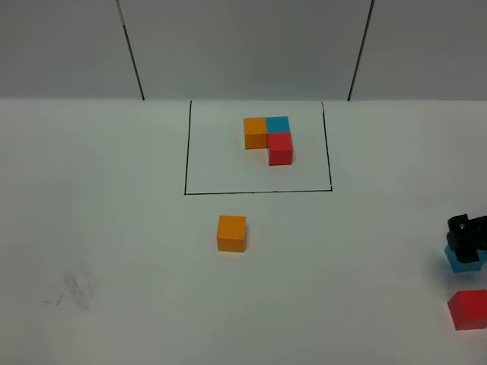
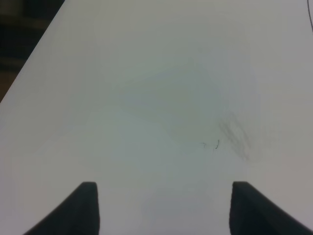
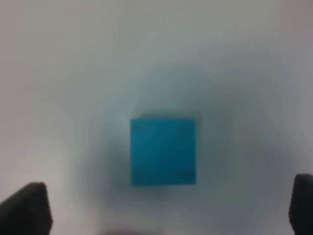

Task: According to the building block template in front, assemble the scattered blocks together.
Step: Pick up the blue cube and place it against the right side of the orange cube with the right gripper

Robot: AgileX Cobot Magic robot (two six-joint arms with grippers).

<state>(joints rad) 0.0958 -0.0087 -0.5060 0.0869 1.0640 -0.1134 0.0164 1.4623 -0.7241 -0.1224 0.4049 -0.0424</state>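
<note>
While spread wide | right hand (image 3: 166, 205) | above, straddling blue cube (image 3: 163, 152), untouched

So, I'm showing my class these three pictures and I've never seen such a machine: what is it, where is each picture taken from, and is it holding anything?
It is a two-armed robot at a white table. One picture looks down from high up; the other two come from cameras on each wrist. A drawn black frame holds the building block template. Loose outside it lie an orange cube, a blue cube and a red cube. The right gripper hangs open over the blue cube, not gripping it. The left gripper is over bare table, holding nothing.
</note>
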